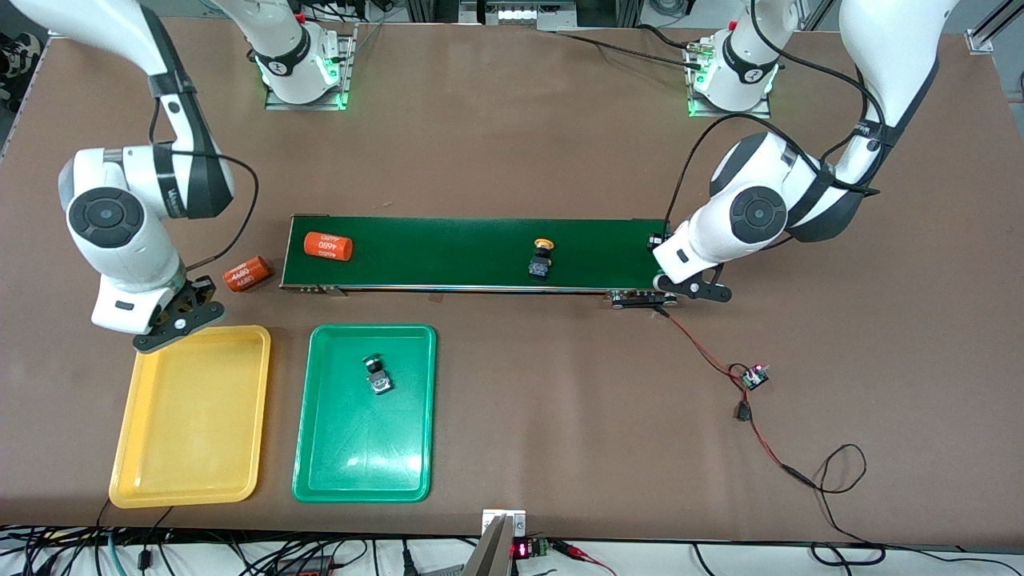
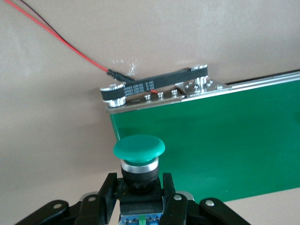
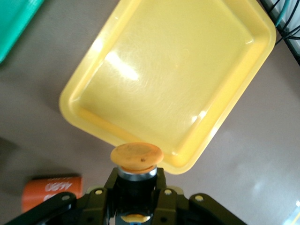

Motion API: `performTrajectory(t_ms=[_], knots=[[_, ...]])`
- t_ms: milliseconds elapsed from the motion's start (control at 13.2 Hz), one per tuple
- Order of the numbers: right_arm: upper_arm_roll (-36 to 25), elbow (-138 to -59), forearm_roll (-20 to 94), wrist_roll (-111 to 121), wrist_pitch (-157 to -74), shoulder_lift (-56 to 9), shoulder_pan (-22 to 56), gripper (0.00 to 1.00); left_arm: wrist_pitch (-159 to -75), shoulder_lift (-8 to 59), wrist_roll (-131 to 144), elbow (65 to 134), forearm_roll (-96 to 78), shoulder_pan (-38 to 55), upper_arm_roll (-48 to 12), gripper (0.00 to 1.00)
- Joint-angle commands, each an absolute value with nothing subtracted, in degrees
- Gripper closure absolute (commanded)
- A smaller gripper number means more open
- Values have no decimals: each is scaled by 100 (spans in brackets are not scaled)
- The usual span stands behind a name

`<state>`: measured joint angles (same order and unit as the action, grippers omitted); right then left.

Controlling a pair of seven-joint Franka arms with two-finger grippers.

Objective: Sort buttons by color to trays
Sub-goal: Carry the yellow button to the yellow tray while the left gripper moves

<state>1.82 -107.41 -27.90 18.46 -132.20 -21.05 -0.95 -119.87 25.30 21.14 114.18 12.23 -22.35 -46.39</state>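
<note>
My right gripper [image 3: 136,187] is shut on a yellow-orange button [image 3: 137,156] and hangs over the yellow tray's [image 3: 187,70] corner nearest the robots; in the front view this gripper [image 1: 178,324] hides the button. My left gripper [image 2: 139,192] is shut on a green button [image 2: 139,149] over the conveyor belt's [image 2: 225,145] end at the left arm's side, and it shows there in the front view [image 1: 680,288]. Another yellow-orange button [image 1: 542,258] lies on its side on the belt [image 1: 448,240]. One button [image 1: 376,374] lies on its side in the green tray [image 1: 320,464]. The yellow tray [image 1: 192,472] holds nothing.
An orange cylinder [image 1: 328,246] lies on the belt at the right arm's end. A second one [image 1: 248,274] lies on the table just off that end, near the yellow tray. Red-and-black wires with a small board [image 1: 754,376] run from the belt's drive toward the front camera.
</note>
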Motion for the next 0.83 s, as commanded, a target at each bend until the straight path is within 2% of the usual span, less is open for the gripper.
performTrajectory(t_ms=[0, 152, 379, 531, 683, 759], knots=[[290, -10740, -2909, 1942, -13858, -2512, -421, 82, -12425, 2347, 2136, 11670, 1099, -1934, -4290, 100], [290, -10749, -2900, 1925, -14298, -2837, -570, 81, -12822, 2137, 2136, 11952, 872, -1785, -4158, 100], [290, -10767, -2900, 1934, -14992, -3295, -729, 78, -12902, 2100, 2127, 12015, 773, -1714, -4122, 100], [290, -10801, -2900, 1934, -15161, -3375, -773, 77, -13191, 2101, 2127, 12224, 773, -1714, -4131, 100], [290, -10828, -2909, 1925, -15196, -3384, -773, 43, -13359, 2101, 2127, 12348, 773, -1723, -4122, 100], [290, -10837, -2909, 1934, -15196, -3384, -773, 32, -13368, 2083, 2127, 12410, 773, -1723, -4122, 100]])
